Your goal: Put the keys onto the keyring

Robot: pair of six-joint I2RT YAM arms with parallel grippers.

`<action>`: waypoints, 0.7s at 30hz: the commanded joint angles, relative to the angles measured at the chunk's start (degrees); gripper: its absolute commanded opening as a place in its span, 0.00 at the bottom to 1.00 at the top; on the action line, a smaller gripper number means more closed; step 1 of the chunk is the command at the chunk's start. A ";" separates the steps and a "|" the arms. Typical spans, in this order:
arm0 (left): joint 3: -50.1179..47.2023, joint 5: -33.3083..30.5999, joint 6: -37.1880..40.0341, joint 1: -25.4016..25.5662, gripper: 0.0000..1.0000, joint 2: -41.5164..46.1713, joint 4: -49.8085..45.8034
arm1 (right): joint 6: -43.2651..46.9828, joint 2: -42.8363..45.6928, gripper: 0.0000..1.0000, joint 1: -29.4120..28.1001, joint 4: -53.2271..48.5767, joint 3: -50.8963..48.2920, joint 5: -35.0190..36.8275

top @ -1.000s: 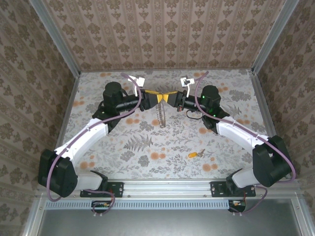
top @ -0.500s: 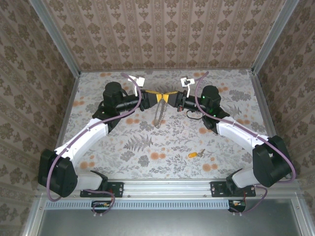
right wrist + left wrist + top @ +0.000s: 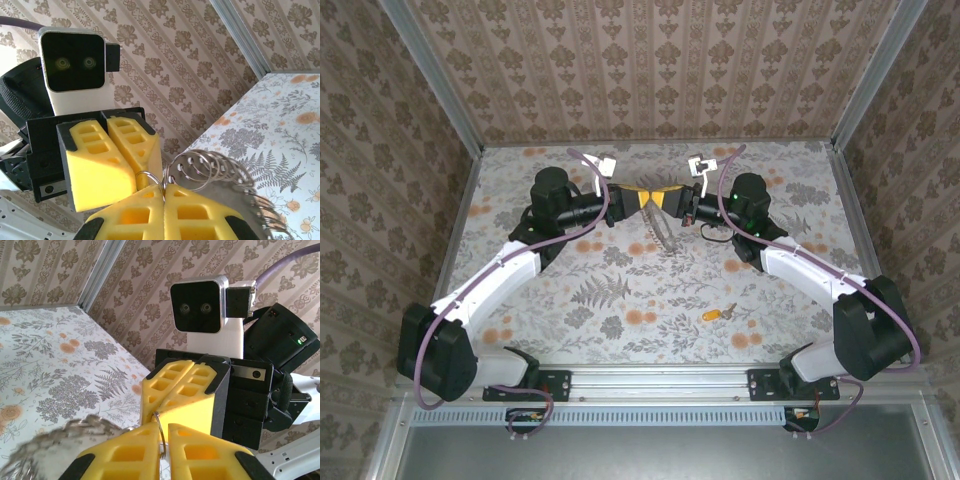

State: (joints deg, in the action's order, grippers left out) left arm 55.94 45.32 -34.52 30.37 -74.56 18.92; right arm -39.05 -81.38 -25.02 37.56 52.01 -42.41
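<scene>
The keyring [image 3: 663, 232] is a thin silvery chain loop with a small split ring at its top, held above the back middle of the table. My left gripper [image 3: 642, 201] and right gripper [image 3: 666, 199] meet tip to tip, both shut on that split ring. In the left wrist view the ring's wire [image 3: 161, 432] stands in the narrow slit of my left gripper [image 3: 163, 429], and the chain [image 3: 55, 442] is a blur at lower left. In the right wrist view my right gripper [image 3: 163, 189] pinches the ring, and the chain [image 3: 225, 170] smears to the right. The key [image 3: 717, 314], orange-headed, lies on the table near the right arm.
The floral tablecloth [image 3: 620, 290] covers the table. Patterned walls with metal corner posts [image 3: 435, 85] close in the back and sides. Purple cables [image 3: 590, 165] loop over both wrists. The arm bases [image 3: 535, 385] sit along the near rail.
My left gripper's jaws have closed onto the split ring. The hanging chain has swung from straight down toward the right. Both arms stay in place and the key has not moved.
</scene>
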 commanded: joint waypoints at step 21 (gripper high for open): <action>-0.26 4.40 3.25 1.62 0.00 1.86 3.05 | -0.10 0.17 0.00 0.32 0.33 0.81 -0.52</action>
State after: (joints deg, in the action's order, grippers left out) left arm 55.94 45.32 -33.23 30.37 -74.54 18.92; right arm -39.05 -81.38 -24.80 37.54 52.01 -42.72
